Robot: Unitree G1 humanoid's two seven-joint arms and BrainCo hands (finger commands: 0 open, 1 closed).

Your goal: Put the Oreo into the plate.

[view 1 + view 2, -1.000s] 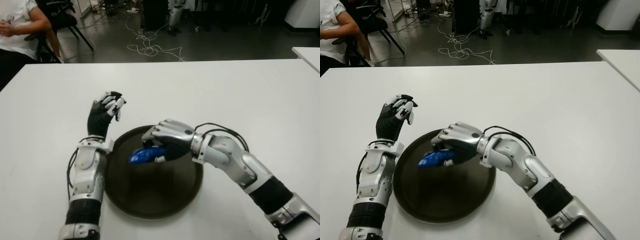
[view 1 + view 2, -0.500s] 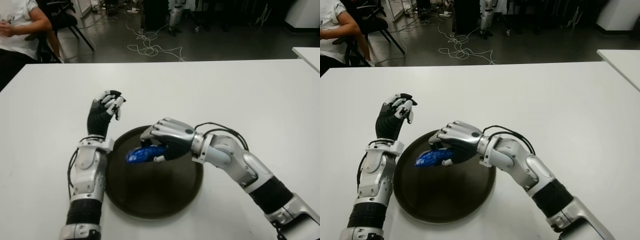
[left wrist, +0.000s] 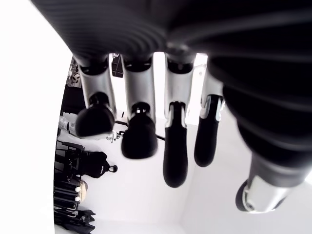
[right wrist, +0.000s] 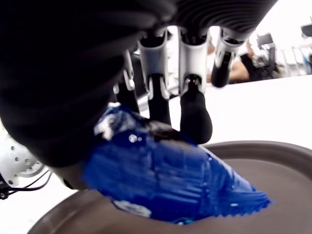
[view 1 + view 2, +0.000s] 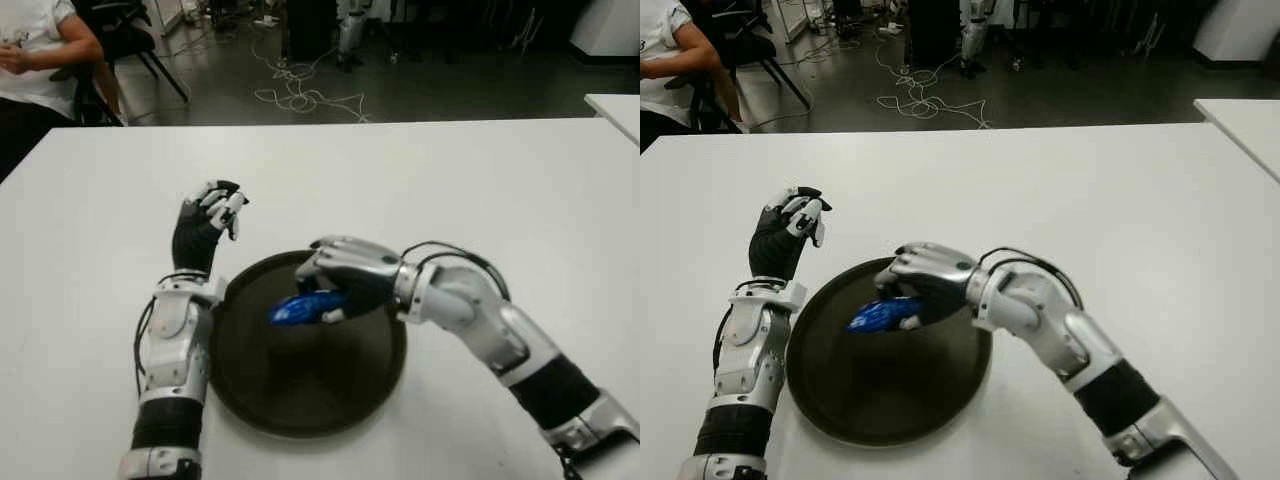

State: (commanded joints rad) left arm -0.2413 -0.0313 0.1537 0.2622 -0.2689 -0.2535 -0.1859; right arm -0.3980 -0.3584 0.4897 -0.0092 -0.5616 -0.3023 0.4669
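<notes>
A blue Oreo packet (image 5: 305,308) is gripped in my right hand (image 5: 340,280), whose fingers curl over its top. The hand holds it above the inner part of a dark round plate (image 5: 300,390) on the white table. In the right wrist view the packet (image 4: 165,175) hangs over the plate's inner part. My left hand (image 5: 205,228) is raised beside the plate's left edge, fingers loosely curled and holding nothing; its wrist view shows the bare fingers (image 3: 139,136).
The white table (image 5: 500,190) stretches wide around the plate. A seated person (image 5: 35,50) is at the far left corner. Cables (image 5: 300,95) lie on the dark floor behind. Another white table's corner (image 5: 615,105) shows at the far right.
My right hand with the Oreo packet has shifted slightly right, staying over the plate. The left hand has barely moved.
</notes>
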